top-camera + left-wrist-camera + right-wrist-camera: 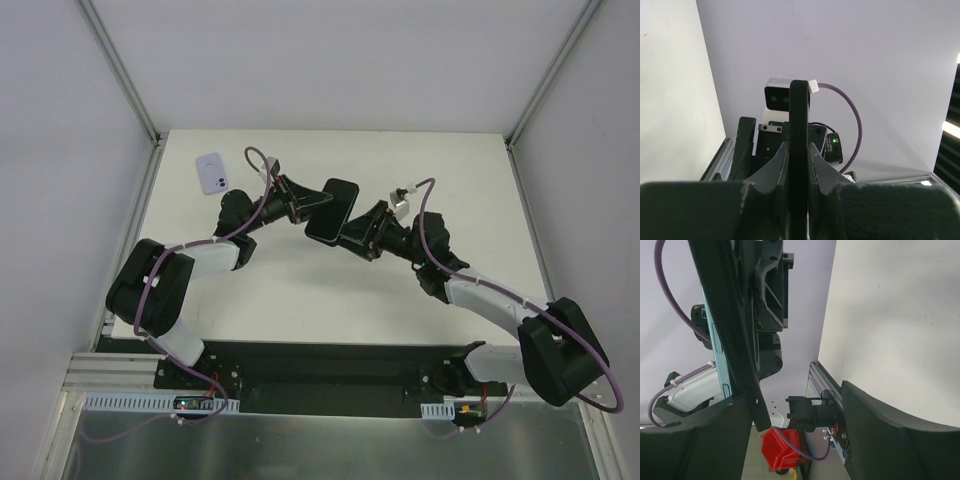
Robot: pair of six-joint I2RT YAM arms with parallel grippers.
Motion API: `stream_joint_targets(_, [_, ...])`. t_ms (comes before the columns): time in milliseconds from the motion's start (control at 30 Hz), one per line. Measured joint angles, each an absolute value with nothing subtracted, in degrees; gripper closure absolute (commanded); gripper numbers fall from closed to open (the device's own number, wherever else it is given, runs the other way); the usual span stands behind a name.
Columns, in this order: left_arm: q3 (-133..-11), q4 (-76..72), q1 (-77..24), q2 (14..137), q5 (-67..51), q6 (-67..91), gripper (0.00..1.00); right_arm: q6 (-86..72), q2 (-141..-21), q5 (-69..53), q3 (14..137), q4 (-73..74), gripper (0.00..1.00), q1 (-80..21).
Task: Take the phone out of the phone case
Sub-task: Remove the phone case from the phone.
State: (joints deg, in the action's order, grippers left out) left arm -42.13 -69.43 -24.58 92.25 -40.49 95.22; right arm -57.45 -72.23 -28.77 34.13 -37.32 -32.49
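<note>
A black phone case with the phone in it (333, 210) is held up above the middle of the table. My left gripper (316, 205) is shut on its left edge. In the left wrist view the case (799, 115) stands edge-on between the fingers (774, 170). In the right wrist view the phone's pale teal edge (720, 347) shows beside the black case (742, 325), whose lower corner (759, 412) bends away from the phone. My right gripper (352, 232) is open at the case's lower right corner, its left finger (695, 440) next to the case.
A white phone-shaped thing (211, 172) lies flat at the table's back left. White walls enclose the table on three sides. A red bin (782, 447) stands beyond the table's edge in the right wrist view.
</note>
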Motion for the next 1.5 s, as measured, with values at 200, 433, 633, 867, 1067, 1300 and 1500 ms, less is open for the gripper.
stream_joint_targets(200, [-39.68, -69.93, -24.82, 91.55, -39.83, 95.33, 1.0, -56.93, -69.52, -25.1, 32.86, -34.96, 0.4, -33.54])
stream_joint_targets(433, [-39.38, -69.52, -26.3, 90.56, -37.28, 93.56, 1.0, -55.68, -67.16, -23.38, 34.41, -29.28, 0.43, -33.58])
stream_joint_targets(633, [-39.35, -69.6, -26.3, 90.8, -33.69, 93.27, 1.0, -59.75, -72.77, -25.23, 35.48, -36.6, 0.48, -32.14])
stream_joint_targets(867, [-37.76, -71.79, -26.3, 92.01, -30.7, 95.15, 1.0, -63.0, -76.47, -27.27, 37.78, -42.28, 0.99, -31.55])
stream_joint_targets(1067, [-37.6, -72.01, -26.33, 92.03, -30.65, 94.87, 0.83, -61.43, -76.05, -27.88, 38.26, -40.03, 0.99, -31.29])
stream_joint_targets(1300, [-36.53, -65.32, -31.05, 89.43, -40.03, 89.62, 0.01, -45.32, -69.21, -19.38, 49.98, -6.74, 0.99, -30.83])
stream_joint_targets(1500, [-35.38, -58.35, -27.99, 83.96, -47.94, 84.44, 0.0, -31.16, -66.35, -10.28, 58.35, 15.07, 0.99, -29.36])
